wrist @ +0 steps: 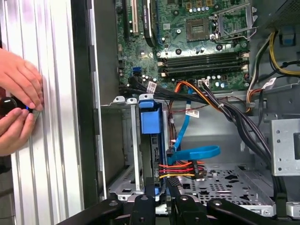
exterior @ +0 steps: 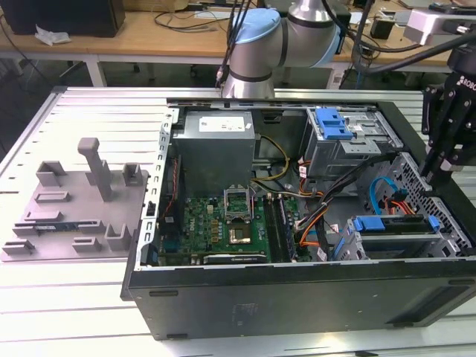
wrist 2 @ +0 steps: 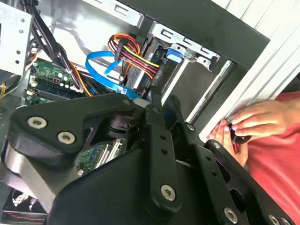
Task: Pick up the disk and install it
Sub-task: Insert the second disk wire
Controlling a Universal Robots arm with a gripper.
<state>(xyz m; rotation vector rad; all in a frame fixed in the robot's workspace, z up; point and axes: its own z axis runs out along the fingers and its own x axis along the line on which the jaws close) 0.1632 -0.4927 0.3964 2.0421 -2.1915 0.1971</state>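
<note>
Exterior view: the disk (exterior: 392, 226) sits seated in the drive cage (exterior: 446, 238) at the 4 o'clock corner of the open computer case (exterior: 297, 286). At 2 o'clock above it hangs the gripper (exterior: 439, 172); it is part open. A person's hands (wrist: 16, 110) rest on the tabletop (wrist: 51, 140) beside the case, seen in the first wrist view.

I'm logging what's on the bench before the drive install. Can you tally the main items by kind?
Open computer case: 1
Grey power supply box: 1
Motherboard: 1
Disk in blue bracket: 1
Grey fixture plate: 1
Person's hands: 2
Total: 7
</note>
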